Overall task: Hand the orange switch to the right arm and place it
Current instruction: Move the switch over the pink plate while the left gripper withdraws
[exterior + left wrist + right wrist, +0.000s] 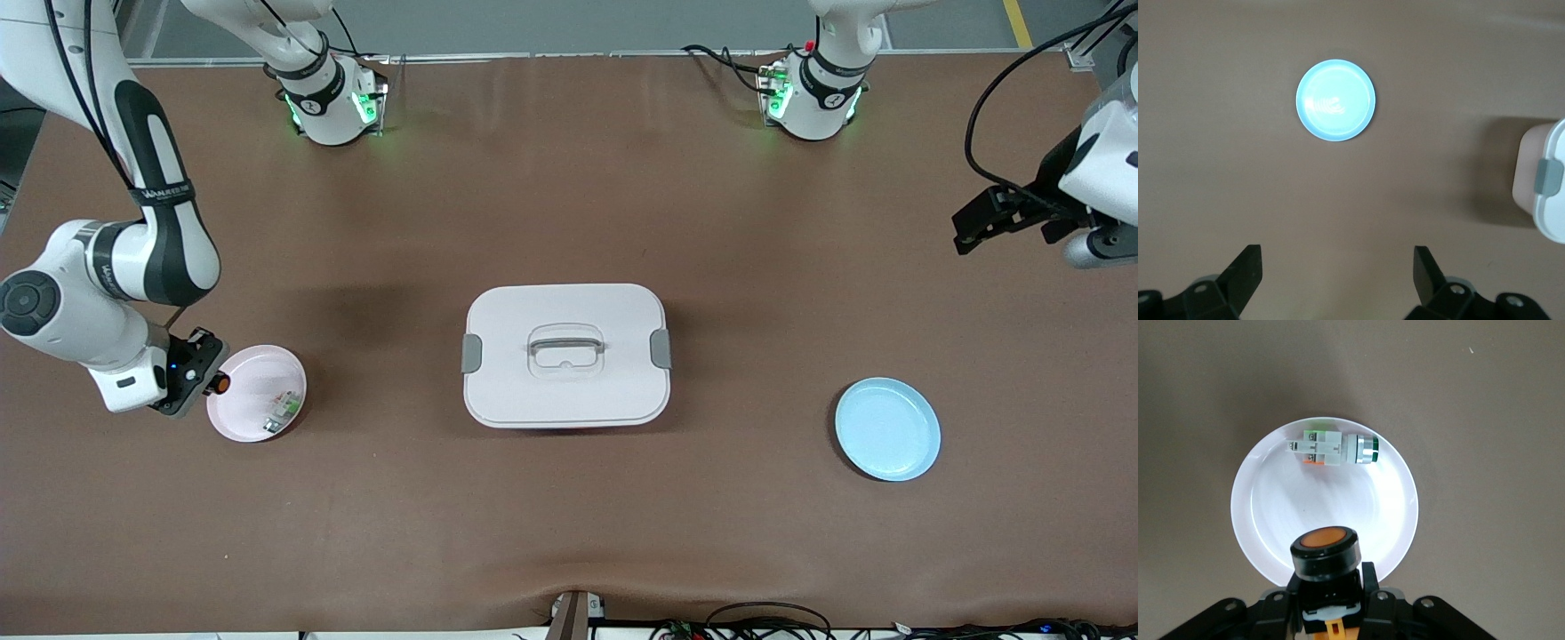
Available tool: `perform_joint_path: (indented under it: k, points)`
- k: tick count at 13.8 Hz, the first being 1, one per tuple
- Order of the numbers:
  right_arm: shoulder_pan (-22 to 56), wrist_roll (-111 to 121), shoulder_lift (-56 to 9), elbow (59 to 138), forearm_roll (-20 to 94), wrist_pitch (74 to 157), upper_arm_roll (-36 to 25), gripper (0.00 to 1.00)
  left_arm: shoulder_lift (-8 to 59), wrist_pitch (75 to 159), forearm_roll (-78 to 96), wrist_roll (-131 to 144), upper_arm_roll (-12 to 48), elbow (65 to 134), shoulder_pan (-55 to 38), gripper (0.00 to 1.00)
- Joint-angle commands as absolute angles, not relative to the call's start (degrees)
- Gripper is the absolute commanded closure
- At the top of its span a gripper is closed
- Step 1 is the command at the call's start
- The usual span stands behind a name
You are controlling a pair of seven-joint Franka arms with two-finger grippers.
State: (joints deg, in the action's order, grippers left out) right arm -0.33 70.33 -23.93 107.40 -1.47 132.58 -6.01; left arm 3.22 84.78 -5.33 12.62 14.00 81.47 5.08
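- The brown surface (pixel 569 498) held a big white lidded box (pixel 565 356) in the middle.
- A blue plate (pixel 887 428) lay at about four o'clock from the box, toward the left arm's end. It had nothing on it.
- A pink plate (pixel 251 369) lay at about nine o'clock from the box, toward the right arm's end. A small green-and-white part (pixel 1335 448) rested in it.
- The left pincer (pixel 1338 277) waited up high with its jaws wide and nothing between them.
- The right pincer (pixel 1331 590) hung over the pink plate's rim, shut tight on the orange switch (pixel 1325 553).
- The switch sat right between the fingers, its orange cap sticking out past the tips.
- To do this step well, I think the arm should go down slowly over a bare part of the plate, away from the green-and-white part, and let go only when the switch is low.
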Motion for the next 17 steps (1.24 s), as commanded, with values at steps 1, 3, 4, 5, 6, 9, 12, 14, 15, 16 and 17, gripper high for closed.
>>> perform_joint_path:
  k: [1, 3, 4, 5, 6, 9, 12, 14, 15, 16, 17]
  points:
    - [-1.14, 71.54, -26.18, 106.44, -1.32, 133.94, -5.19, 1.00, -0.88, 85.17, -4.31, 9.85, 10.28, 86.22, 2.37, 0.00]
    - [-1.32, 72.94, -27.85, 106.35, -1.32, 135.78, -5.19, 1.00, -1.66, 85.17, -4.31, 9.76, 10.02, 87.00, 1.76, 0.00]
    - [-1.41, 74.25, -28.82, 106.35, -1.23, 137.01, -5.19, 1.00, -1.93, 85.43, -4.31, 9.76, 8.45, 87.62, 0.45, 0.00]
    - [-1.41, 75.22, -29.61, 106.00, -1.32, 137.54, -5.19, 1.00, -2.98, 85.69, -4.22, 9.76, 6.87, 88.58, -0.87, 0.00]
    - [-1.49, 75.67, -30.40, 106.00, -1.23, 137.98, -5.19, 1.00, -3.95, 86.48, -4.13, 9.76, 6.33, 89.99, -1.05, 0.00]
    - [-1.49, 76.72, -32.60, 105.21, -1.23, 138.34, -5.10, 1.00, -6.32, 88.85, -4.04, 9.84, 6.33, 93.16, -0.70, 0.00]
    - [-1.76, 80.06, -33.84, 105.21, -0.88, 138.25, -4.66, 1.00, -5.45, 88.86, -3.52, 10.28, 6.50, 92.20, -0.70, 0.00]
    - [-2.02, 83.30, -33.93, 105.21, 1.22, 138.16, -4.48, 1.00, -4.93, 88.94, -3.52, 10.28, 6.42, 91.67, -0.44, 0.00]
    - [-2.02, 85.23, -34.19, 105.29, 2.88, 137.90, -4.48, 1.00, -4.49, 88.86, -3.43, 10.28, 6.42, 91.15, -0.35, 0.00]
    - [-2.11, 86.56, -34.45, 105.29, 4.03, 137.73, -4.48, 1.00, -4.48, 88.86, -2.99, 10.28, 6.42, 91.14, -0.26, 0.00]
    - [-2.11, 87.18, -34.54, 105.38, 4.65, 137.81, -4.48, 1.00, -4.57, 88.86, -2.12, 10.37, 6.33, 91.14, -0.26, 0.00]
